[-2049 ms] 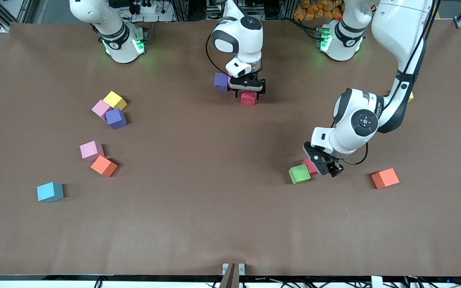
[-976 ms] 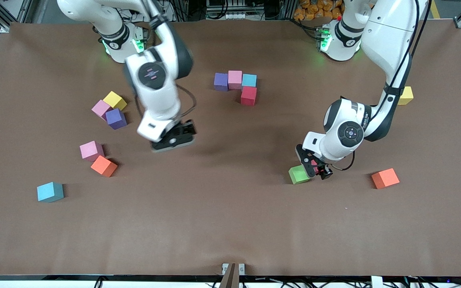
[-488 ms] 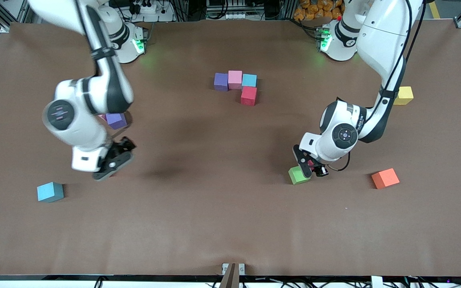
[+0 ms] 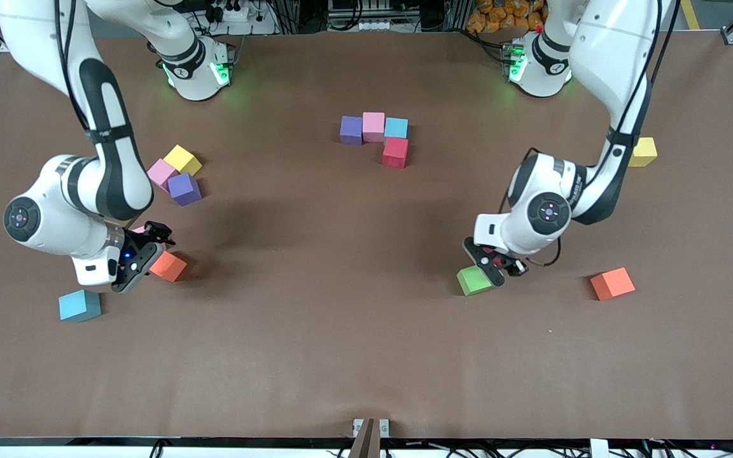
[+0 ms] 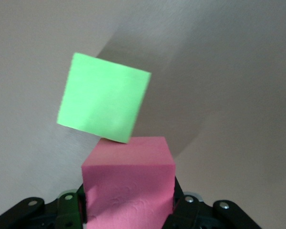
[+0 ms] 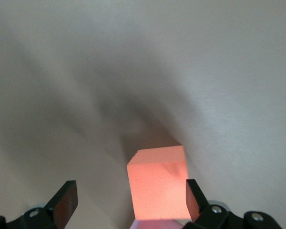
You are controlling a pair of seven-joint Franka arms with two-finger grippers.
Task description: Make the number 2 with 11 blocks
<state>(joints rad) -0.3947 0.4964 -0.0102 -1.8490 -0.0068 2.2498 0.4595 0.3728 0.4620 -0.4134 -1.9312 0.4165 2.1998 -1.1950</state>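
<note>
The left tool (image 4: 499, 266) has just closed on a pink block (image 5: 128, 186) touching the green block (image 4: 474, 280). The right tool (image 4: 144, 250) has swung from the started digit (image 4: 376, 137) to the orange block (image 4: 168, 266), fingers wide open, ready for the next pick.

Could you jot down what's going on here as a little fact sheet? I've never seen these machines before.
Started figure: purple, pink and light blue cubes in a row, red cube just below the blue one
Left claw: shut on a pink-red cube, beside the green cube
Right claw: open, low over the orange cube
Loose cubes: light blue, purple, pink, another orange
Yellow cubes: two
</note>
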